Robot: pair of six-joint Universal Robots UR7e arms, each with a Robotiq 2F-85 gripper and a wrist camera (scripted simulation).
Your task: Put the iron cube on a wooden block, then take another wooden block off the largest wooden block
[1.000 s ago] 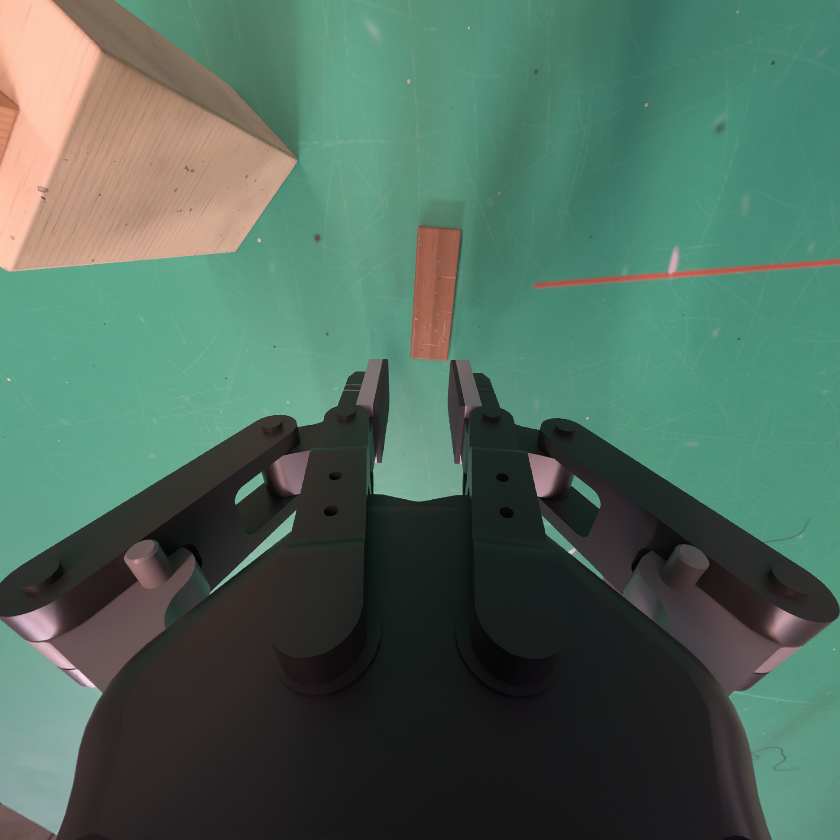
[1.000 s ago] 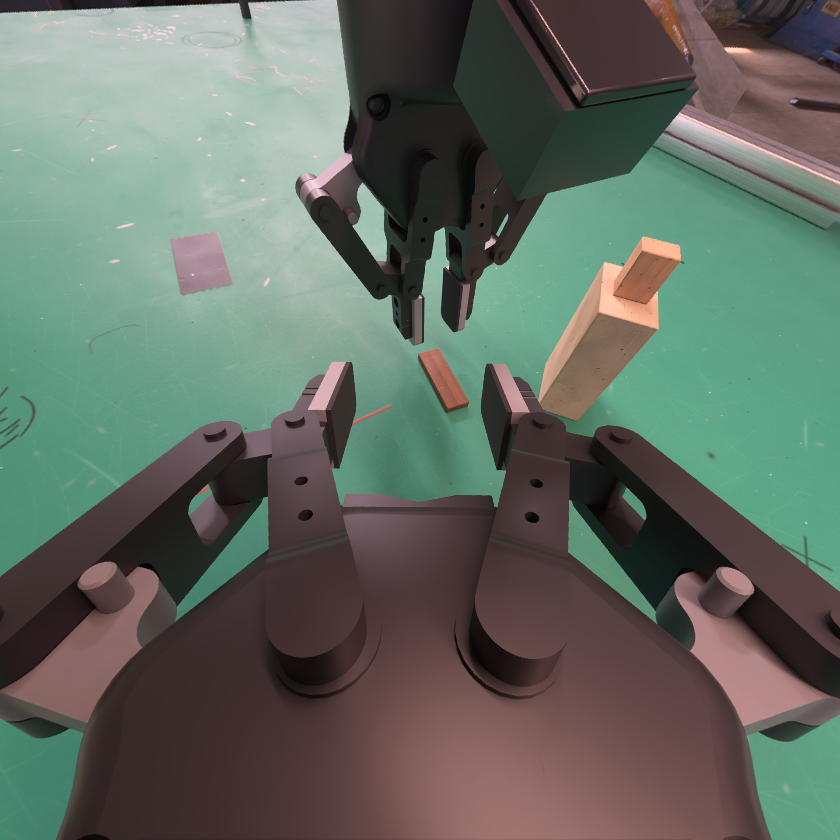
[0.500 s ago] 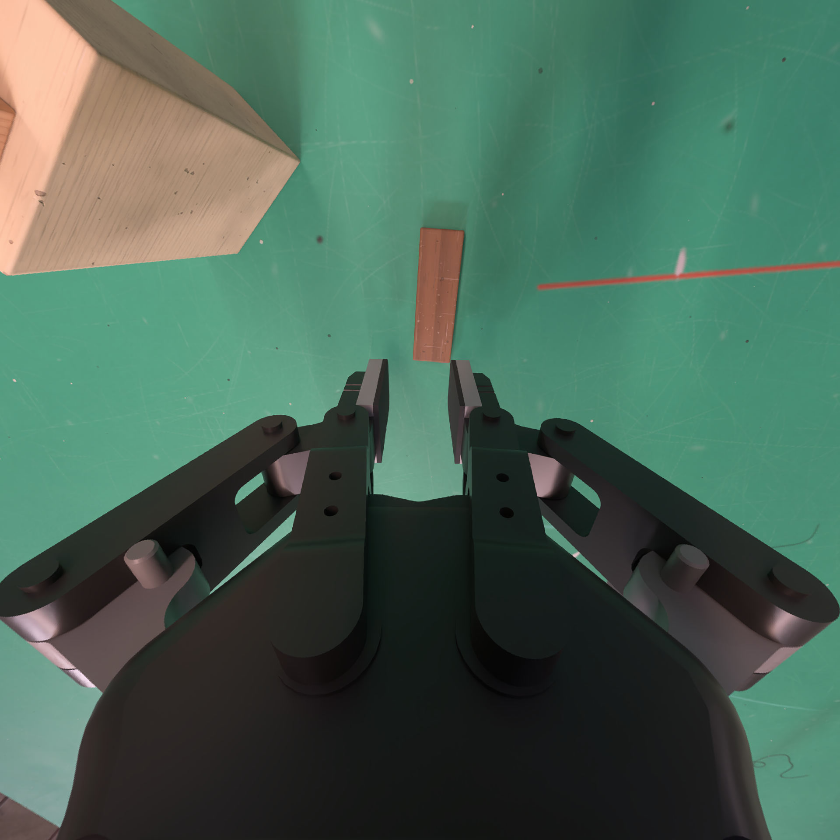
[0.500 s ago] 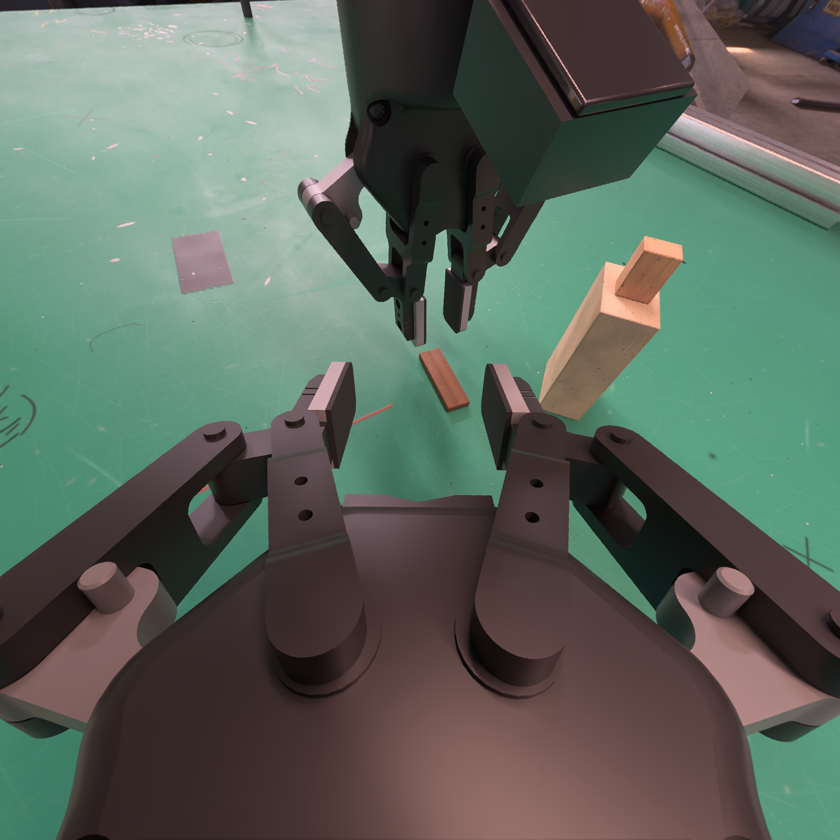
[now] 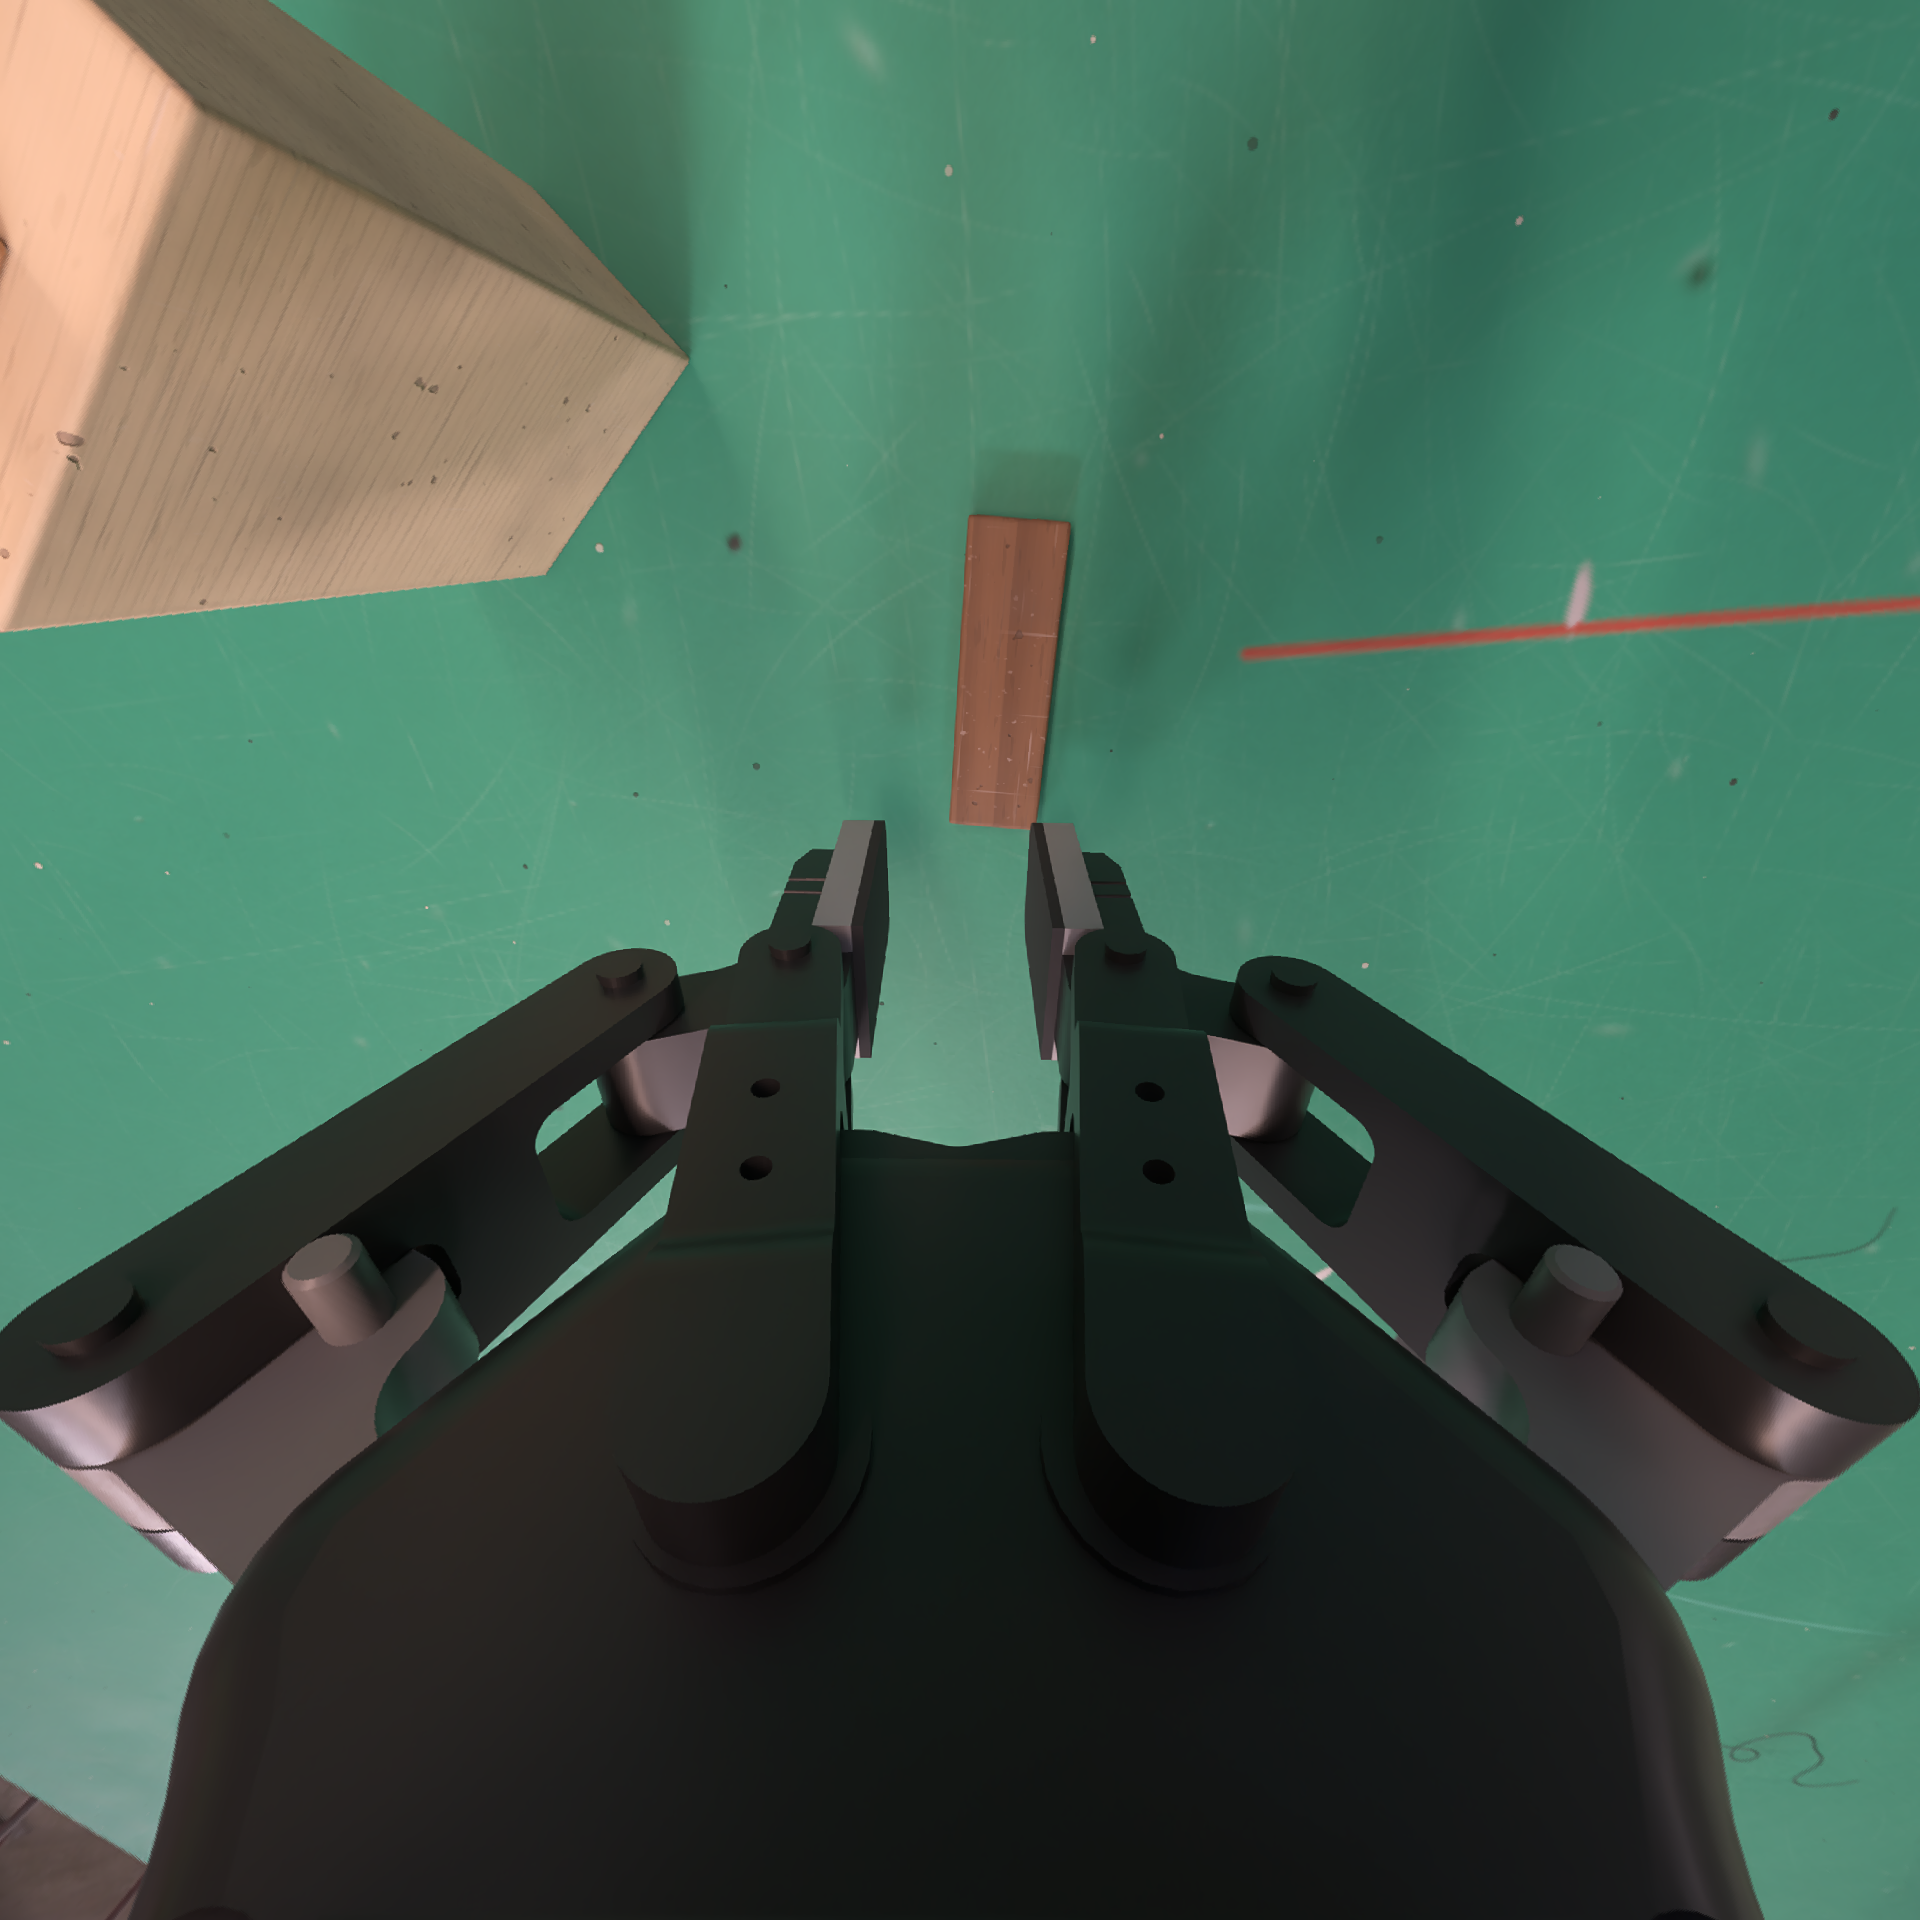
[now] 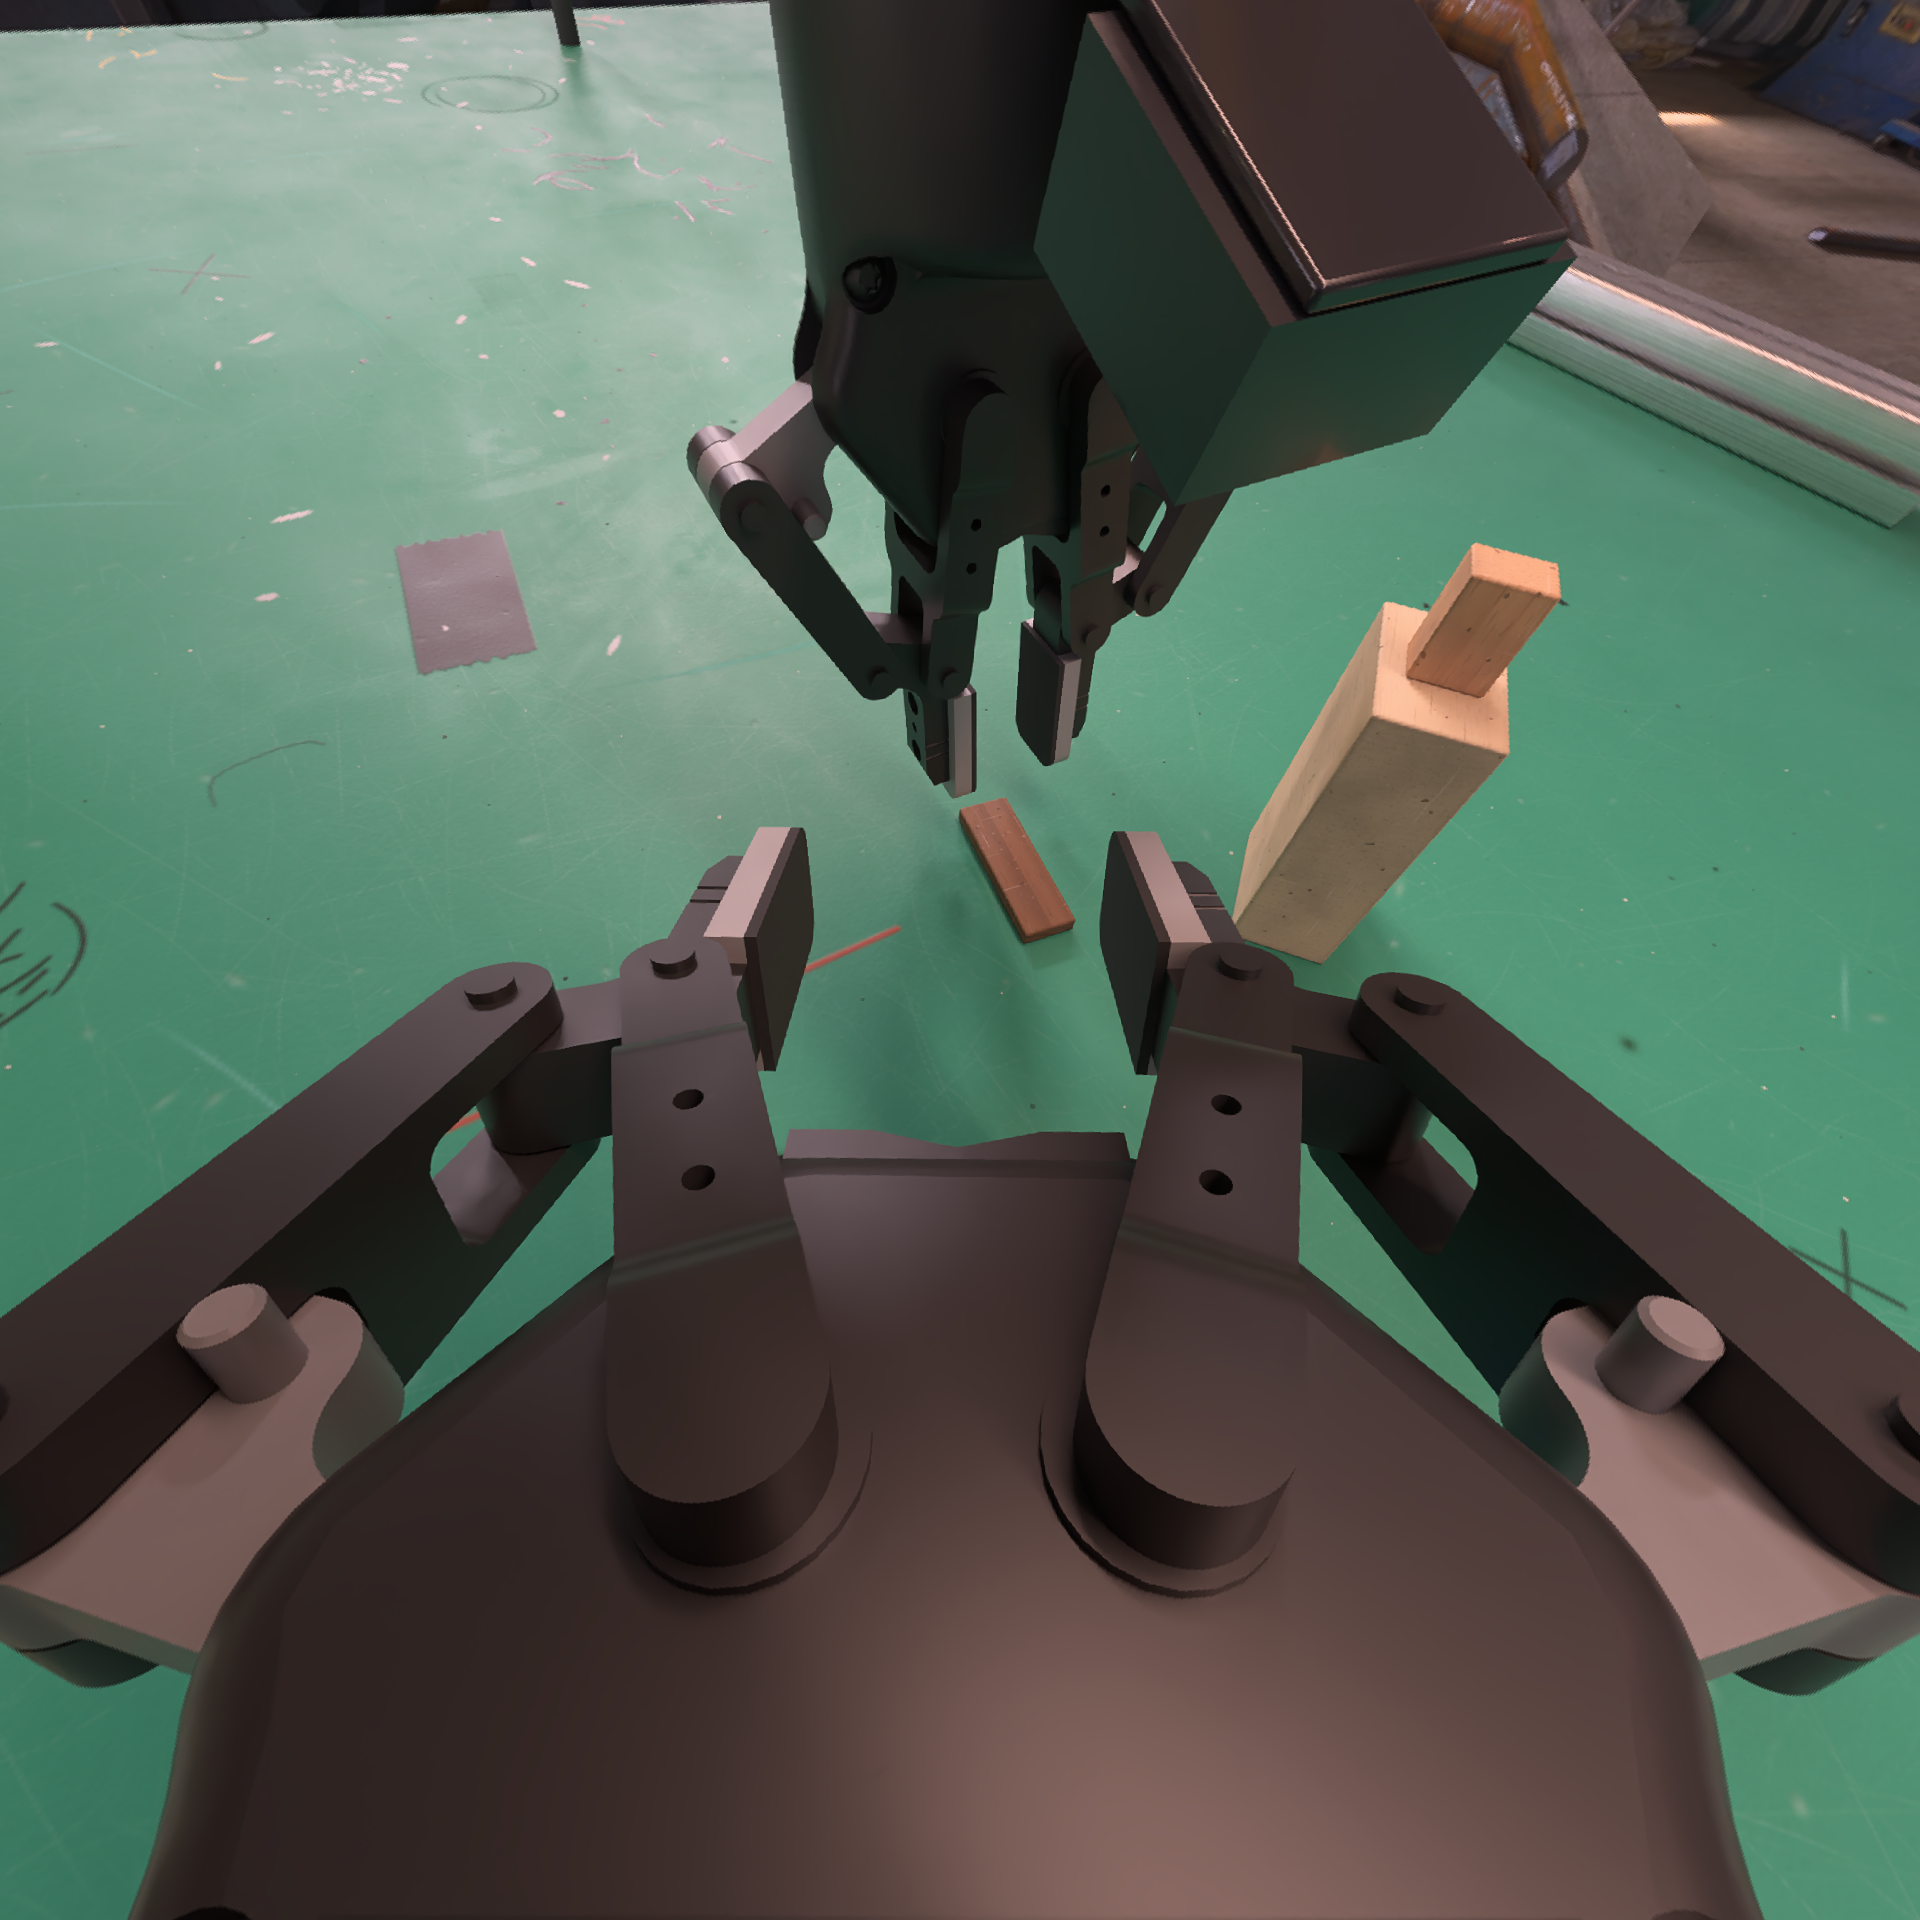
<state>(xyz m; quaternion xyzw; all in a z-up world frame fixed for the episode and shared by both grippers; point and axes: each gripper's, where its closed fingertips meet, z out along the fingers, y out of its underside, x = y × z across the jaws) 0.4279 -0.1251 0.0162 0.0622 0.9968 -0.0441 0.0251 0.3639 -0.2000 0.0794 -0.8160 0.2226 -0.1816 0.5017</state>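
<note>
A thin reddish-brown wooden block (image 5: 1008, 670) lies flat on the green mat; it also shows in the right wrist view (image 6: 1016, 871). My left gripper (image 5: 958, 842) hangs just above its near end, jaws a narrow gap apart and empty; the right wrist view shows this gripper (image 6: 1003, 727) from the front. The largest, pale wooden block (image 6: 1371, 790) stands on end with a small tan block (image 6: 1481, 623) on top; its side fills the upper left of the left wrist view (image 5: 312, 343). My right gripper (image 6: 956, 847) is open and empty, short of the flat block. No iron cube is in view.
A grey flat patch (image 6: 464, 601) lies on the mat at the left. A thin red line (image 5: 1579, 629) is drawn right of the flat block. A metal rail (image 6: 1714, 384) marks the table's right edge. Pen marks and chips dot the green mat (image 6: 312, 312).
Almost nothing. The left wrist view has drifted very slightly; both grippers keep the same opening and the blocks have not moved.
</note>
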